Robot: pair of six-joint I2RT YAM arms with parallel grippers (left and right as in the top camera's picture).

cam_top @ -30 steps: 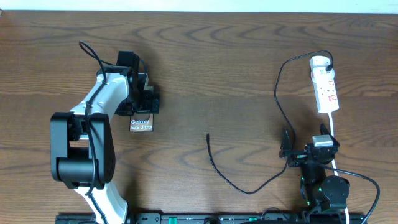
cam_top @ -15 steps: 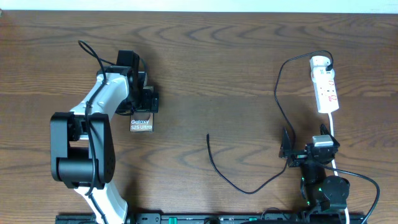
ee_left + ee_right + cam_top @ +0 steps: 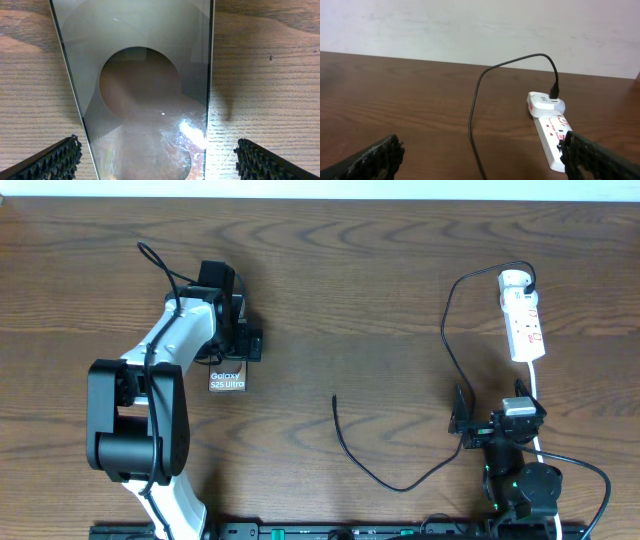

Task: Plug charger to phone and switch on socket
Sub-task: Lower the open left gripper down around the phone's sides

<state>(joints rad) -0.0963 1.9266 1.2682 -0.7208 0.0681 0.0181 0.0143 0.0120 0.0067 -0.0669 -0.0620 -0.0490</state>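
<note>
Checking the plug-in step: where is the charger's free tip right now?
Overhead, the charger tip lies loose mid-table, between the phone and the right hand, touching neither.

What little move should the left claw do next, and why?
Probably close the left claw on the phone. Its fingers sit open on either side of the phone, not squeezing it, and the charger tip lies loose, well away from it.

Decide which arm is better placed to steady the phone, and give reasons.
Left. Its open end effector straddles the phone, fingers on either side; the right end effector sits across the table, facing the socket.
</note>
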